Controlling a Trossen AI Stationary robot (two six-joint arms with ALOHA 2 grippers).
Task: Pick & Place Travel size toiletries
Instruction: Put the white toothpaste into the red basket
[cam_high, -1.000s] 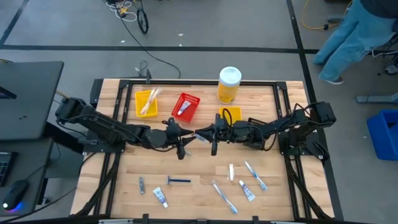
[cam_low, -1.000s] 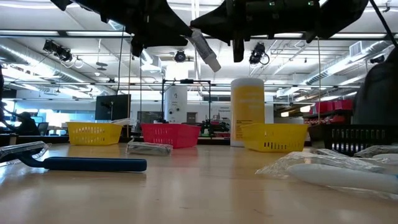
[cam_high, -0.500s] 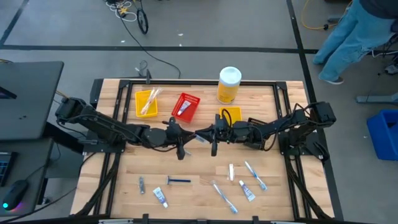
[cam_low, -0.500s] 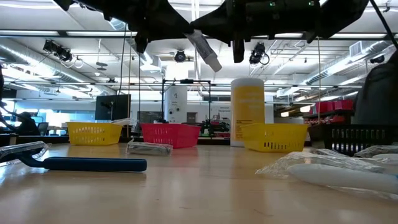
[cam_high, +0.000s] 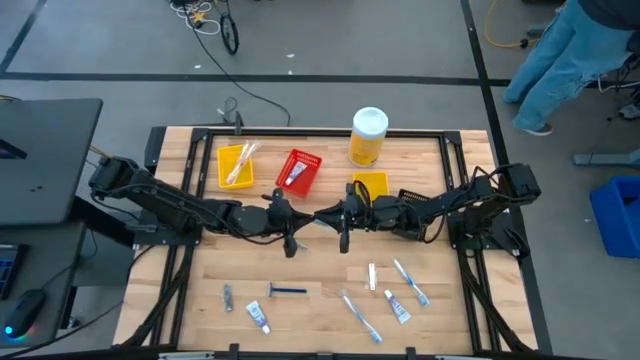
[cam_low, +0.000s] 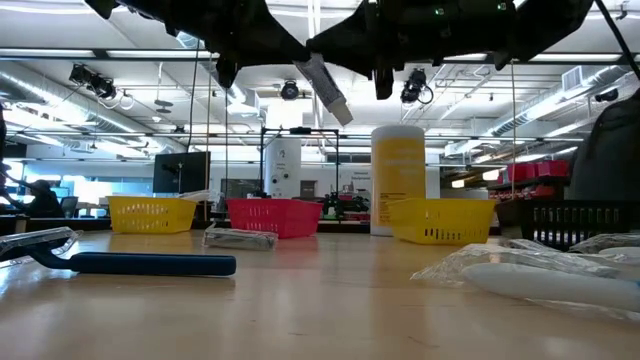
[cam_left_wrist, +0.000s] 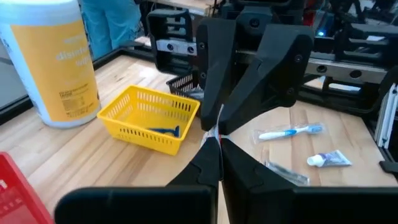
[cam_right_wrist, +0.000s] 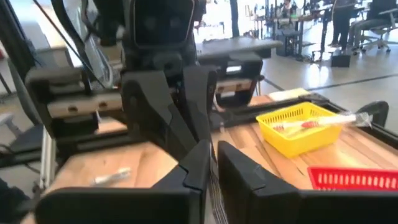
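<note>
A small white toiletry item (cam_high: 321, 220) with a red mark hangs in the air over the table's middle, tilted, with its lower end (cam_low: 340, 108) free. My left gripper (cam_high: 308, 222) and my right gripper (cam_high: 332, 218) meet at it, tip to tip, and the left is shut on it while the right is opening. More travel size toiletries lie by the near edge: a blue razor (cam_high: 288, 291), tubes (cam_high: 258, 318), toothbrushes (cam_high: 360, 316) and a packet (cam_high: 372, 276). My left gripper pinches one end of the white item (cam_left_wrist: 215, 133) between its two fingertips, coming level from the table's left. The item is lifted clear of the table and tilted. My right gripper's fingers (cam_left_wrist: 249, 93) are opening at the same item's other side (cam_left_wrist: 219, 122) from the table's right, level, with only a narrow gap between them.
At the far side stand a yellow bin (cam_high: 236, 166), a red bin (cam_high: 298, 170), a second yellow bin (cam_high: 371, 185) holding a razor, a black bin (cam_high: 408, 196) and a big yellow bottle (cam_high: 368, 137). A person's legs (cam_high: 560, 60) show beyond the table's far right.
My left gripper has shut on the white item that my right gripper is letting go of; both arms have kept their places. The item's free lower end has tipped slightly lower.
</note>
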